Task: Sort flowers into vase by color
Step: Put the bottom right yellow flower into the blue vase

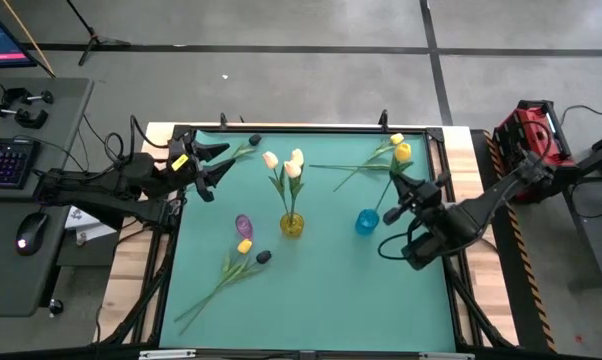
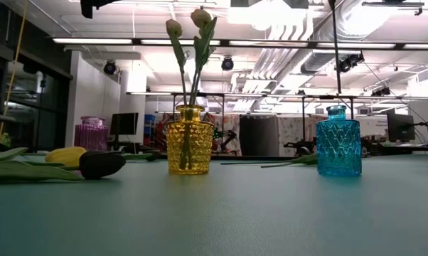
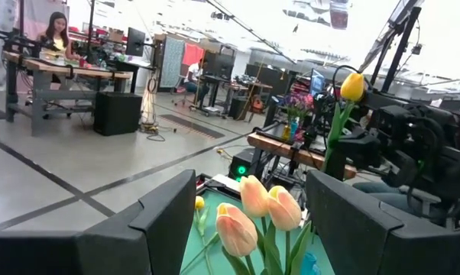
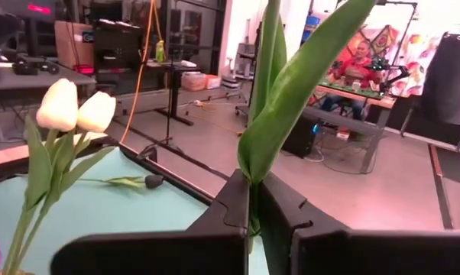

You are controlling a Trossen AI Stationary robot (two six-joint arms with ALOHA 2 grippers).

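Observation:
Three cream-peach tulips (image 1: 286,165) stand in the yellow vase (image 1: 292,226) at mid-table, stems in its neck. My right gripper (image 1: 409,192) is shut on a yellow tulip (image 1: 402,152) just right of the blue vase (image 1: 367,222). My left gripper (image 1: 209,162) hangs open near the far left corner; its wrist view looks at the cream-peach tulips (image 3: 257,208). Another yellow tulip (image 1: 395,139) lies flat near the far right edge. A black tulip (image 1: 253,140) lies by the far edge. A yellow tulip (image 1: 244,245) and a black tulip (image 1: 264,257) lie beside the purple vase (image 1: 243,224). My right gripper pinches the yellow tulip's stem (image 4: 252,200) between its two shut fingers, which lie across the stem. A long green leaf (image 4: 291,92) and the stem rise from the fingers. The tulip is lifted clear of the table, its head (image 1: 402,152) toward the far edge.
The blue vase (image 2: 338,141), the yellow vase (image 2: 189,141) and the purple vase (image 2: 91,133) stand in a row across the mat. A dark metal frame (image 1: 311,128) rims the table. Bare green mat (image 1: 351,300) lies toward the near edge. People sit at benches far off.

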